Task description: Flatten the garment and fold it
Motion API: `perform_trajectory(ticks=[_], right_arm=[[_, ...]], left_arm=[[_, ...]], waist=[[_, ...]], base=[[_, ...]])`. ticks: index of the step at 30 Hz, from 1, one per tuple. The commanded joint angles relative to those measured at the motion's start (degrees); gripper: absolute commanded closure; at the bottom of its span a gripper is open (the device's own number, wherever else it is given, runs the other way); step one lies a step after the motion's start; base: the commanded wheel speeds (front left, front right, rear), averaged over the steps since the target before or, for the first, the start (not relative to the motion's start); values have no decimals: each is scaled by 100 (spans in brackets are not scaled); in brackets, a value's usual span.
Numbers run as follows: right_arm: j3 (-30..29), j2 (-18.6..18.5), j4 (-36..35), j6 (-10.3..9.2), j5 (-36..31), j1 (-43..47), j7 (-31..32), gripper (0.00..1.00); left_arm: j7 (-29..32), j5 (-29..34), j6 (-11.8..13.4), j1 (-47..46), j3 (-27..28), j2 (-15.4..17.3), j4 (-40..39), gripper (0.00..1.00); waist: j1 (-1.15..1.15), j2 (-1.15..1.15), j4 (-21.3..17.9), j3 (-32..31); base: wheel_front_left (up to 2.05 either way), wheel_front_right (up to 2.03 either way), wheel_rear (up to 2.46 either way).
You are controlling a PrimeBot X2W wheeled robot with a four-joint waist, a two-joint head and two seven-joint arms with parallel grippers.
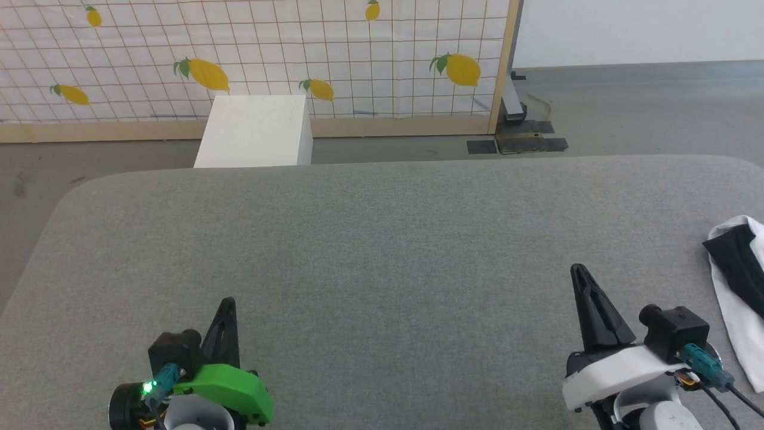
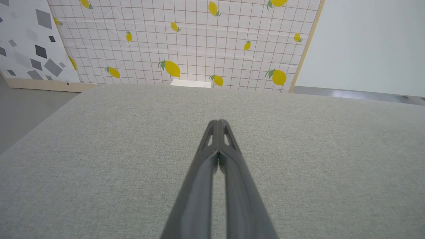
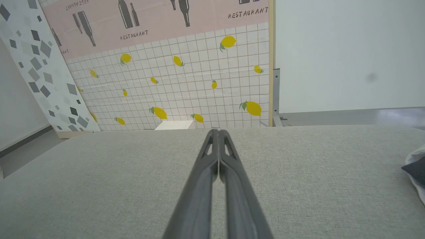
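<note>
Head view puts the shirt [image 1: 735, 280] bunched at the right edge of the grey table [image 1: 382, 239], white cloth with a black part lying over it, partly cut off by the frame. The right gripper [image 1: 579, 273] is near it but not touching, fingers pressed together and holding nothing. The left gripper [image 1: 228, 306], well apart on the other side, is likewise clenched and empty. Beyond the table stand a white box [image 1: 256, 131] and a lemon-print panel [image 1: 334, 48].
</note>
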Motion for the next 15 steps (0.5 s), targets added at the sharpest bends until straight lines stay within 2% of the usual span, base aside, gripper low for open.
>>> perform_trajectory(ticks=[1,15], right_arm=[[-15,2,-52,-2,-63,50,36,100],[-52,2,-193,-3,-219,74,197,100]], left_arm=[[28,76,-30,50,25,-39,-56,100],[190,254,-47,75,97,-87,-253,100]], waist=[[0,0,1,3],[0,0,9,29]], base=[[0,0,0],[0,0,0]])
